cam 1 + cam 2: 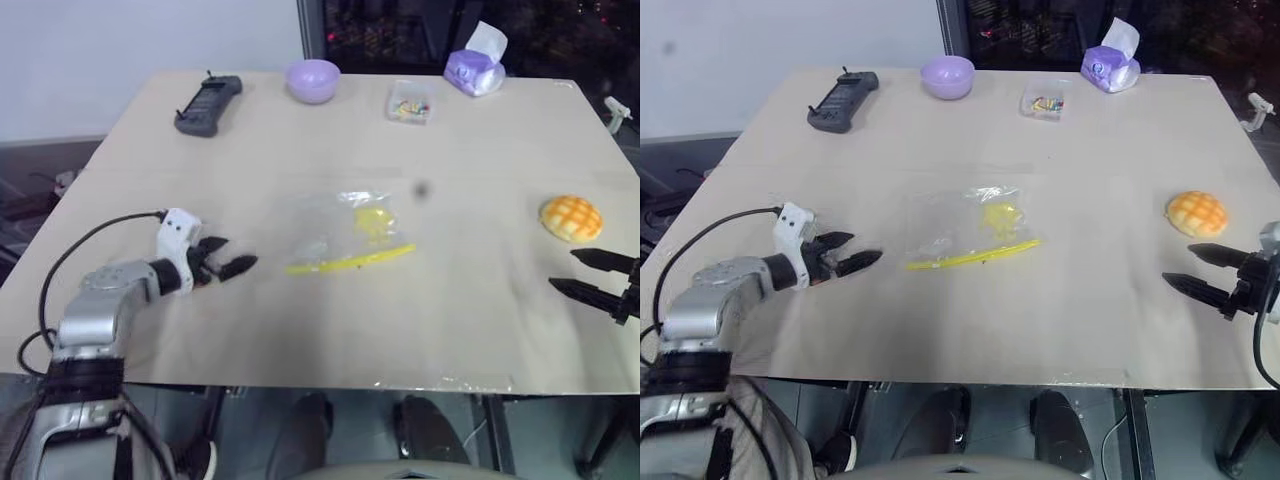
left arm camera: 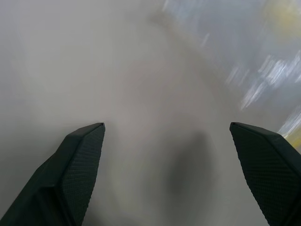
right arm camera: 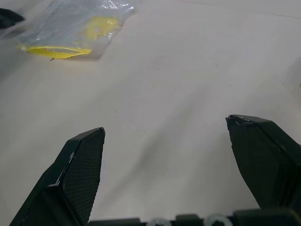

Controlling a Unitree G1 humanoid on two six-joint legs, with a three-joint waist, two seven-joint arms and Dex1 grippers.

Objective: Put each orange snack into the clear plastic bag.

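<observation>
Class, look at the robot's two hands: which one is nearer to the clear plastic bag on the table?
Left. The left hand sits open just beside the clear plastic bag, its fingertips aimed at it. The right hand sits open across the table, close to the orange snack.

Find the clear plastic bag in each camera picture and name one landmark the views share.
Left eye view: clear plastic bag at table centre.
Right eye view: centre, slightly left.
Left wrist view: too blurred to tell.
Right wrist view: upper left corner.
Shared landmark: its yellow seal strip.
</observation>
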